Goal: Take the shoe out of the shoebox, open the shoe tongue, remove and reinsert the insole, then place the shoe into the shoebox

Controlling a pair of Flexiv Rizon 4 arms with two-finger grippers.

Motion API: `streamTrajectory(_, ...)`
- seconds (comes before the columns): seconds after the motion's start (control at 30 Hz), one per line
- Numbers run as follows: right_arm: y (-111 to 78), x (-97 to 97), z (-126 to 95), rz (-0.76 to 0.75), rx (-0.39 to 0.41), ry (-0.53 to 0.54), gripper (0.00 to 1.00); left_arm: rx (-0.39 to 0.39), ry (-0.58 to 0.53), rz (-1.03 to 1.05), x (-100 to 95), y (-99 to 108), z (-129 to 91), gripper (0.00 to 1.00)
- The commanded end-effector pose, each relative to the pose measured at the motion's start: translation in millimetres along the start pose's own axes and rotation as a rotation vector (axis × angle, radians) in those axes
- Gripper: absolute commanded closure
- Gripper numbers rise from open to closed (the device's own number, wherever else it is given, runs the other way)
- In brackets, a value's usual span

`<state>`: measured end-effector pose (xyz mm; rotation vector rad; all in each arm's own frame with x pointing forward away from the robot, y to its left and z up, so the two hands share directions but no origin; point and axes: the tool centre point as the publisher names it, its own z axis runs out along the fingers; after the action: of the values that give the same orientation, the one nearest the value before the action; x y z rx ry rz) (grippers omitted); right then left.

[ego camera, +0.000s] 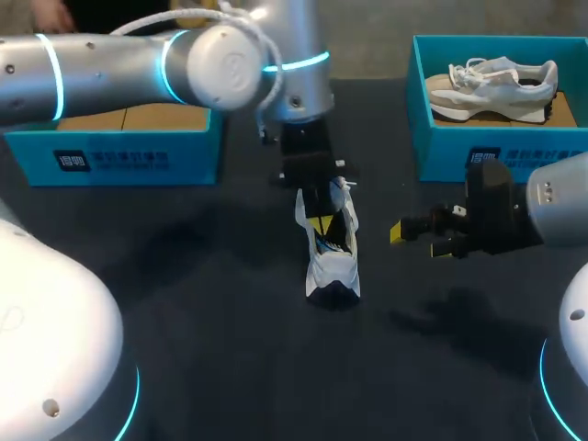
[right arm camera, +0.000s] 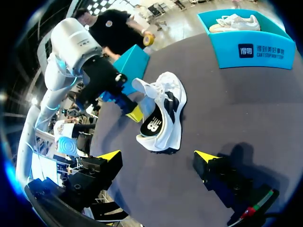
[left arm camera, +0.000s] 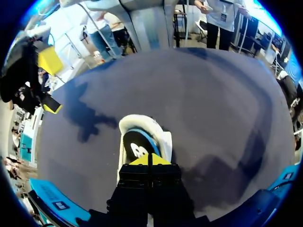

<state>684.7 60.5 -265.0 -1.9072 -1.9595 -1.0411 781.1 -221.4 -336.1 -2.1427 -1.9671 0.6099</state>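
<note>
A white shoe (ego camera: 333, 271) lies mid-table with its opening up, showing a black, blue-edged insole (ego camera: 328, 243). My left gripper (ego camera: 322, 223) comes down into the opening. In the left wrist view its tips (left arm camera: 150, 160) are pressed together on the edge of the insole (left arm camera: 137, 146), with the shoe (left arm camera: 161, 139) under them. My right gripper (ego camera: 421, 239) hovers open to the right of the shoe, holding nothing. In the right wrist view the shoe (right arm camera: 173, 94) lies just ahead of the right gripper (right arm camera: 158, 158), with the insole (right arm camera: 154, 124) facing it and the left gripper (right arm camera: 135, 113) at the insole's end.
A teal shoebox (ego camera: 459, 147) at the back right holds a second pale shoe (ego camera: 496, 83); it also shows in the right wrist view (right arm camera: 255, 52). Another teal box (ego camera: 119, 156) stands at the back left. The dark tabletop lies bare around the shoe.
</note>
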Motion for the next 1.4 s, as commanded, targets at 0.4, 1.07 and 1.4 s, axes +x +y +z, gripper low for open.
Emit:
streamTrajectory(0.4,-1.7,0.5,-0.3,0.001,-0.002,-0.001,0.00,-0.002,0.074,-0.025,-0.8,4.1,28.8,1.00)
streamTrajectory(1.07,-1.7,0.5,-0.3,0.001,-0.002,-0.001,0.00,0.011,0.062,0.022,-7.0,-18.8,20.6,1.00)
streamTrajectory(1.4,-1.7,0.5,-0.3,0.001,-0.002,-0.001,0.00,0.039,0.093,0.017,-7.4,-15.0,46.7,1.00)
